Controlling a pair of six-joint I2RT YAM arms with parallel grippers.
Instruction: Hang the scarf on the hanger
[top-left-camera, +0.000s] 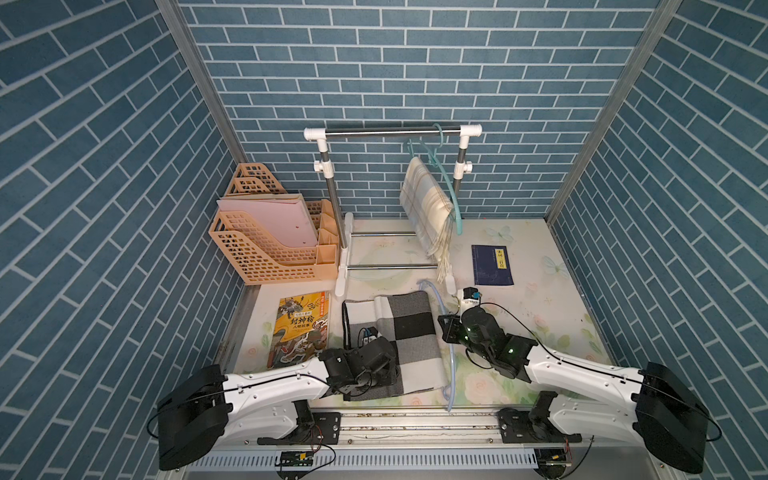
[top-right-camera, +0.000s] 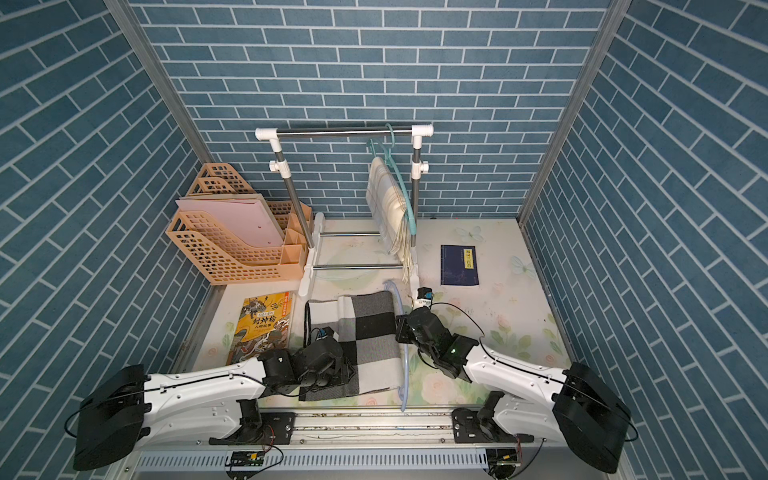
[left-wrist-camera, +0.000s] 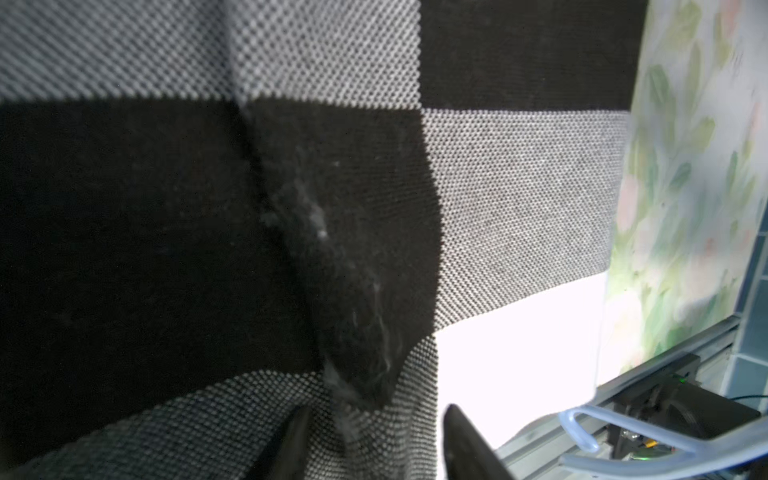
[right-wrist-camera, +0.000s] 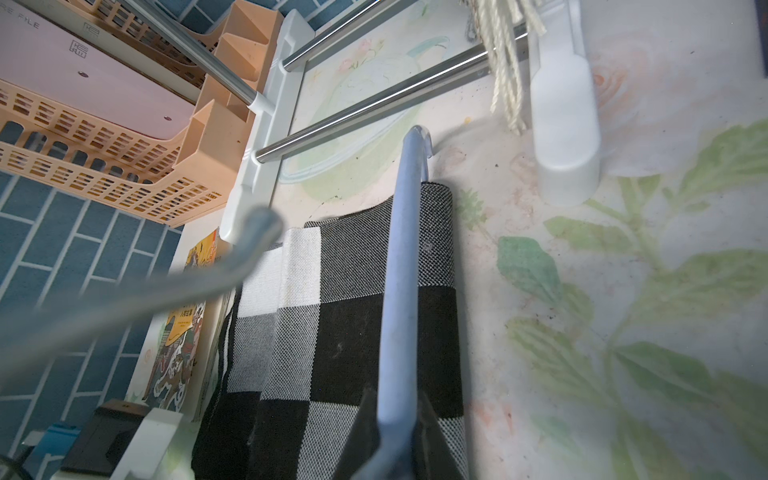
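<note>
I'm grasping the scarf (left-wrist-camera: 519, 187): right gripper (right-wrist-camera: 395, 419) clamped on the hanger (right-wrist-camera: 401, 270), left gripper (left-wrist-camera: 374, 440), jaws apart, astride a fold. Next: firm pinch, then lift.

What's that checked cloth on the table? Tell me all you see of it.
The scarf is woven cloth in black, grey and white checks, folded, flat on the flowered table. A ridge rises between the left end effector's open jaws. A pale blue hanger, held by the right end effector, crosses its right edge.
</note>
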